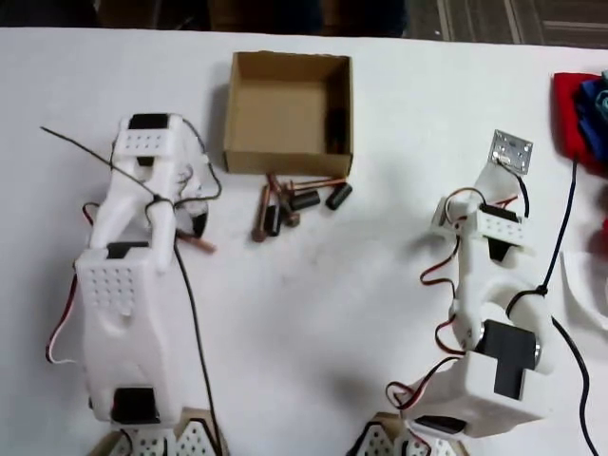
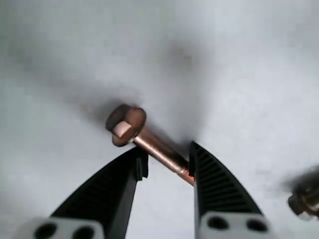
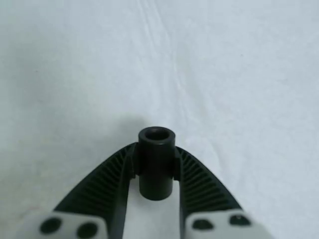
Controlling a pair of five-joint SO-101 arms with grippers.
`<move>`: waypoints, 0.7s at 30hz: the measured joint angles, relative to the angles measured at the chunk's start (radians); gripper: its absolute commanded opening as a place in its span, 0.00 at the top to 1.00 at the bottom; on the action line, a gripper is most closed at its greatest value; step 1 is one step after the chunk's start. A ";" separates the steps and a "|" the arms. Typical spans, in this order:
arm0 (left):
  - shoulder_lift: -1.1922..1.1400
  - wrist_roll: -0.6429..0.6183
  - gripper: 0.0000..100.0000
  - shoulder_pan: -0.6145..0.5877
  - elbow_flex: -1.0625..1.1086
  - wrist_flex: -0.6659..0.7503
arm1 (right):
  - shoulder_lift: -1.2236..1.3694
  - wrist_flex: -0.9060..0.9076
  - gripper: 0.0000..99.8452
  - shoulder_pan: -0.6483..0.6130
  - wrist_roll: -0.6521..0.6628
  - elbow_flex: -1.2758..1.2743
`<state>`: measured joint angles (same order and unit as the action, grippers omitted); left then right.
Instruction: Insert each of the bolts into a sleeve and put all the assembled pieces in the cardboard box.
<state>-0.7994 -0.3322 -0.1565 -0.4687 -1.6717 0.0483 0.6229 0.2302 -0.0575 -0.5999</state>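
Gripping a copper bolt (image 2: 149, 144) by the shank, the left claw (image 2: 168, 160) has both black fingers pressed to it. The flanged head sticks out past the tips, w/ the white table (image 2: 239, 59) behind. The right claw (image 3: 155, 153) is clamped on a black sleeve (image 3: 156, 172), held btwn the ribbed pads w/ its open bore facing up toward the wrist camera. A second bolt (image 2: 304, 201) shows at the edge of the left wrist view, apart from the held one.

Outward, per high view: the left arm (image 1: 128, 285) sits at the table's left side, w/ the held bolt projecting toward centre. A loose pile (image 1: 294, 201) of bolts and sleeves lies just in front of the cardboard box (image 1: 285, 157), nearest pieces close to its front wall. It holds at least three sleeves and several bolts; exact count cannot be confirmed. The box stands open-topped at the far middle. A dark item (image 1: 337, 128) rests against its inner right wall, ID not possible. A red cloth (image 1: 578, 104) lies at the far right edge.
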 measured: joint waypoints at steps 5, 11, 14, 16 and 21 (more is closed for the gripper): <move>0.000 0.382 0.85 0.000 0.000 0.000 | 0.000 0.000 0.98 0.000 0.000 0.000; -0.002 0.709 0.86 0.000 0.000 -0.014 | 0.000 0.000 0.98 0.000 0.000 0.000; -0.002 0.738 0.86 0.006 0.000 -0.017 | 0.000 0.000 0.98 0.000 0.000 0.000; -0.006 0.712 0.86 0.006 -0.026 -0.023 | 0.000 0.000 0.98 0.000 0.000 0.000; -0.011 0.454 0.85 0.012 -0.112 0.009 | 0.000 0.000 0.98 0.000 0.000 0.000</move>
<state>-0.8101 0.1220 -0.1442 -0.5808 -1.6625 0.0483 0.6229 0.2302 -0.0575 -0.5999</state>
